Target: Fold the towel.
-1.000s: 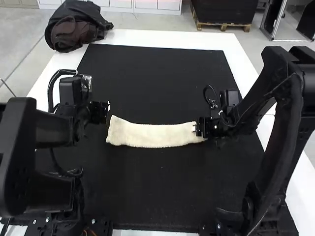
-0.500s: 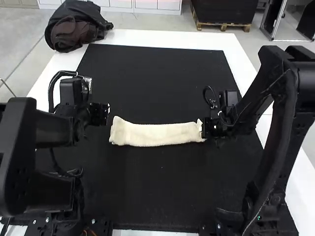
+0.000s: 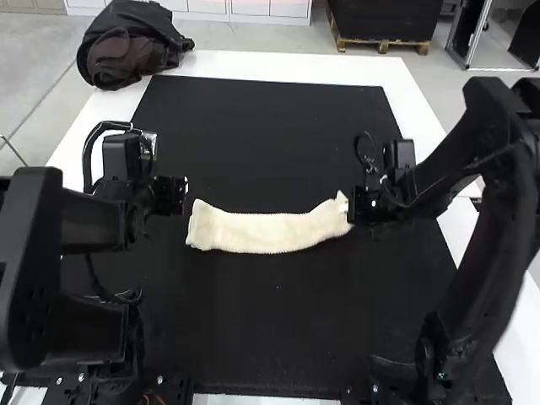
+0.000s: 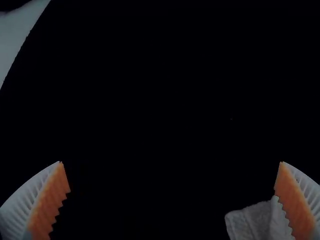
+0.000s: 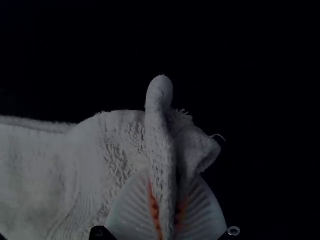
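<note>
Cream towel (image 3: 261, 232), seemingly folded, pinched by right end effector (image 3: 348, 211).

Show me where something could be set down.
The black mat is bare beyond the towel and, nearer, between the left arm and right arm. Crowded: the towel's ends, one in the right gripper, the other beside the left gripper.
</note>
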